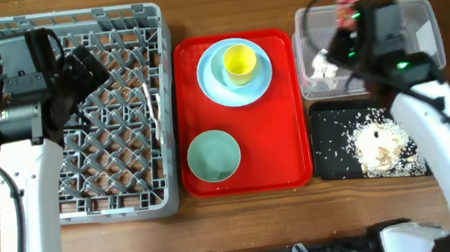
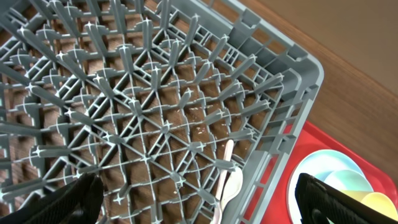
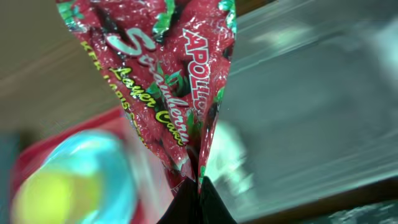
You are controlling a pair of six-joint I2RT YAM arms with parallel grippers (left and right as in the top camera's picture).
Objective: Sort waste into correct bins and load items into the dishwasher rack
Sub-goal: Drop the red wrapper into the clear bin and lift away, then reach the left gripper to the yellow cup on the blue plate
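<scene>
The right gripper [image 3: 199, 198] is pinched tight on the bottom tip of the red wrapper [image 3: 168, 81]. The wrapper sticks up from the fingers, shiny and crinkled. From above, this gripper hangs over the clear tub [image 1: 422, 11] at the back right of the table. A white napkin [image 1: 321, 64] lies inside the tub.

Just in front of the tub sits the black tray [image 1: 324, 165]. Bits of rice [image 1: 378, 146] are spread over it, most of them in a heap near the middle.

The left gripper [image 2: 196, 194] is open, with its two black fingers [image 2: 68, 202] spread wide apart and nothing between them. It hangs over the big grey rack [image 1: 81, 214] on the left side of the table. A white spoon [image 2: 227, 177] lies in the rack, among the pegs near the wall next to the red tray [image 1: 286, 136]. I cannot tell if a fork is there too.

The red tray is between the rack and the two bins. At its back is the blue plate [image 1: 207, 85]. A blue bowl [image 1: 219, 62] sits on the plate, and the yellow cup [image 1: 240, 62] stands in that bowl. The green bowl [image 1: 213, 156] sits by itself at the front of the red tray, right side up.
</scene>
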